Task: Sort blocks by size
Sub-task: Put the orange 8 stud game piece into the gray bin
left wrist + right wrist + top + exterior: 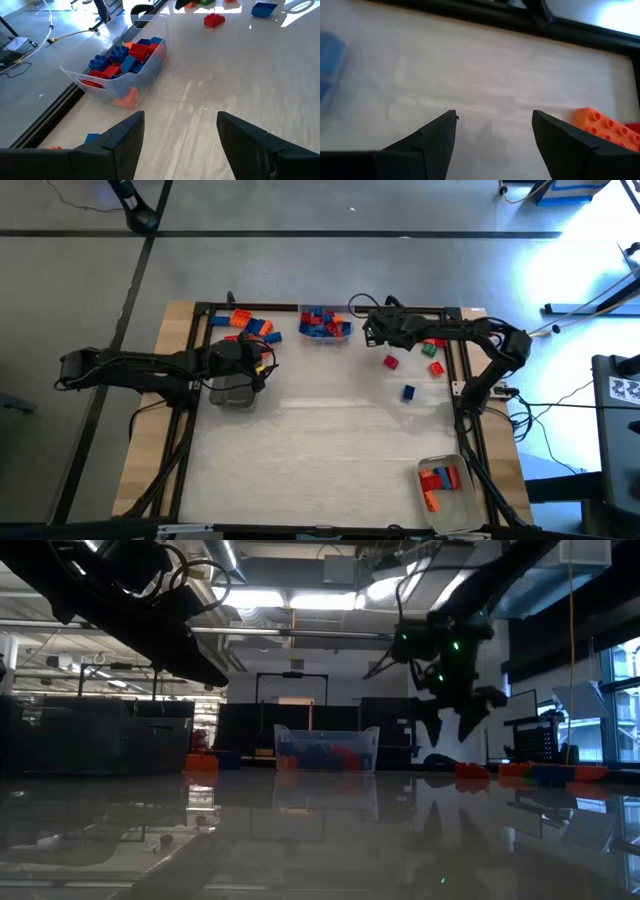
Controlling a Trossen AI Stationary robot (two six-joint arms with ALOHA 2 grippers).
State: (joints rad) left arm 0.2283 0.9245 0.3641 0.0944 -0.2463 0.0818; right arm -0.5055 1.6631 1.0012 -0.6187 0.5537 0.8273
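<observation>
Several red, blue and orange blocks fill a clear tray (325, 323) at the table's far middle, also seen in the left wrist view (120, 65). More blocks (250, 325) lie loose at the far left. A red block (391, 362), a blue one (408, 392) and red and green ones (435, 358) lie loose at the right. My right gripper (371, 330) hangs open above the table just right of the far tray, nothing between its fingers (494, 135); an orange block (605, 127) lies beside it. My left gripper (262, 360) stands open and empty (180, 135) left of centre.
A clear tray (232, 392) sits under my left arm's wrist. Another clear tray (445, 480) at the near right holds red, orange and blue blocks. A dark frame (460, 360) borders the table's sides and far edge. Bare tabletop spans the middle and near side.
</observation>
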